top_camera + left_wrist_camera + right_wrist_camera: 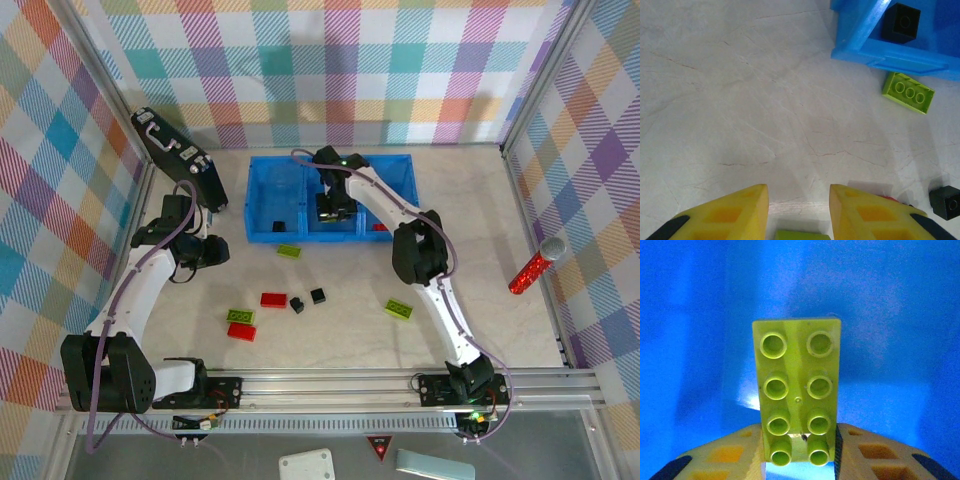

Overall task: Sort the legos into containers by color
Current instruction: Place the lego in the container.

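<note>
A pale, faintly veined, evenly lit counter [340, 345] sits enclosed by pastel plaid cloth on the back wall [330, 70], the left wall [45, 200] and the right wall [600, 200], with a ribbed aluminium rail [330, 382] along its near edge.

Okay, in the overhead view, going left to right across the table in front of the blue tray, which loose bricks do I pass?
green brick and red brick together → second red brick → green brick by the tray → black cube → second black cube → far-right green brick
</note>
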Robot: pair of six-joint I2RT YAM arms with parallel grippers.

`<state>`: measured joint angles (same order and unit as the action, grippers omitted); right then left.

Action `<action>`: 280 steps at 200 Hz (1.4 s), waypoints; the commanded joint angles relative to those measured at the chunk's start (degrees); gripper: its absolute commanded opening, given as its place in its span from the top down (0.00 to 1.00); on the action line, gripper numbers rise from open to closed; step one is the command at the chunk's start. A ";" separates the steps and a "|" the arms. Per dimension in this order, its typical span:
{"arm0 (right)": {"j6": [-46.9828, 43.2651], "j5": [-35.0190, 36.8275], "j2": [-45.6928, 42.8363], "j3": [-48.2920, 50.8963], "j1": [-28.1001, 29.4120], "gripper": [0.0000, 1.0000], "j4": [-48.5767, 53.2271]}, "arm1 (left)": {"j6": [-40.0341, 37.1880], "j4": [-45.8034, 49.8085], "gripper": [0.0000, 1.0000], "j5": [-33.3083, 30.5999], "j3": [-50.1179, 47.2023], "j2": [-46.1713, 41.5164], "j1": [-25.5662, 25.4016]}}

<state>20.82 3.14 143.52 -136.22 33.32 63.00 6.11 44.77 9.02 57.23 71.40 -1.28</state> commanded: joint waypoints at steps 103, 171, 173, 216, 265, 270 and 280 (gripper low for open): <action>3.74 3.28 5.46 -3.85 -0.45 0.59 -0.91 | -1.19 0.05 0.63 0.50 -0.43 -0.83 0.82; 6.27 4.41 2.78 -4.21 -0.37 0.53 -0.84 | -1.20 0.05 0.63 0.56 -0.45 -0.78 0.81; 6.39 4.37 2.59 -4.22 -0.36 0.54 -0.86 | -1.21 0.05 0.63 0.56 -0.41 -0.79 0.83; 7.44 4.40 1.37 -4.20 -0.36 0.63 -1.06 | -1.11 0.00 0.63 0.55 -0.45 -1.16 0.84; 9.06 4.64 1.31 -4.23 -0.36 0.64 -0.86 | -1.10 -0.13 0.63 0.64 -0.54 -1.49 0.84; 9.23 4.76 1.36 -4.15 -0.36 0.64 -0.83 | -1.07 -0.11 0.63 0.65 -0.61 -1.52 0.77; 9.93 4.72 1.58 -4.14 -0.36 0.63 -0.61 | -1.02 -0.10 0.63 0.65 -0.55 -1.44 0.84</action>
<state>28.53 7.07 147.63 -138.89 33.32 61.71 6.09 44.77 9.19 57.23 71.09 -1.28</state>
